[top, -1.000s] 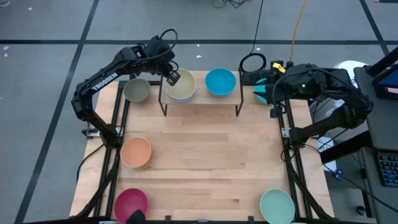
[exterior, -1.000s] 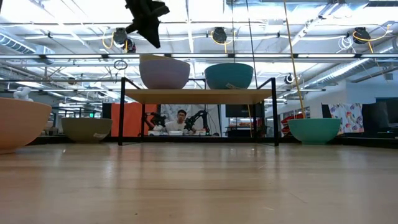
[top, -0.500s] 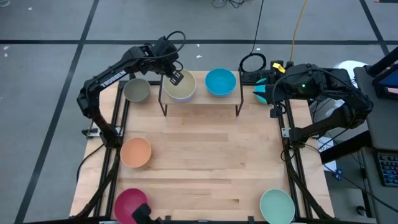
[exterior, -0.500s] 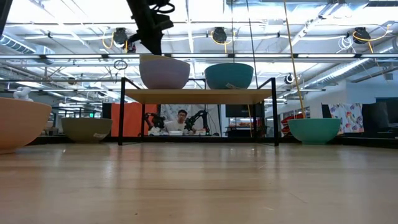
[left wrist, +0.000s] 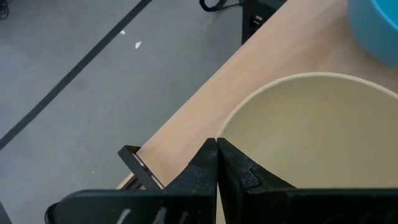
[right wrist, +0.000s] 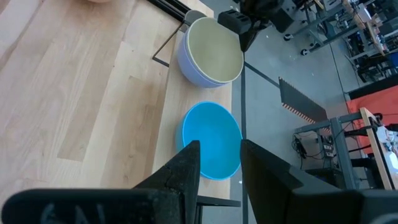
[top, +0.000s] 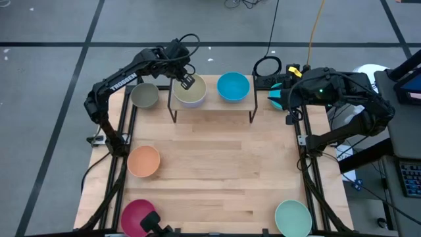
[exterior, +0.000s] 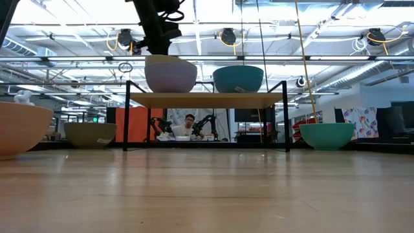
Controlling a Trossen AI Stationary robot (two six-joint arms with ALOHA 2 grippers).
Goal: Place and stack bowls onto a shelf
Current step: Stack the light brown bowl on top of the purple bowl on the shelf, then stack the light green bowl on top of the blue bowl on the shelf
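Taking the shelf as the landmark and working near to far. Closest to the cam end, well apart from the shelf, a magenta bowl and a mint green bowl are parked at the two front corners of the tabletop. A bit nearer the shelf on the left side, an orange bowl is waiting too. Just beside the shelf's left end an olive-grey bowl is sat on the table, and off its right end a cyan bowl is seen on the table in the low view.

On the shelf itself: a pale yellow bowl is nested in a periwinkle bowl at the left end, w/ a blue bowl right beside it.

The left gripper is hung just over the back-left rim of that stack, fingers pressed together w/ nothing held. The right gripper is kept off past the shelf's right end, jaws apart, empty.

What could go wrong imo: the closed left tips are v close to the yellow rim, so if the arm gets pulled back low the rim could be clipped and the stack tipped or shoved toward the shelf's back edge. The blue bowl could be nudged too, since the two are so close. Also 5 bowls are left on the table, so taller stacks will be needed, and wobble gets worse w/ each one if they aren't seated centred.
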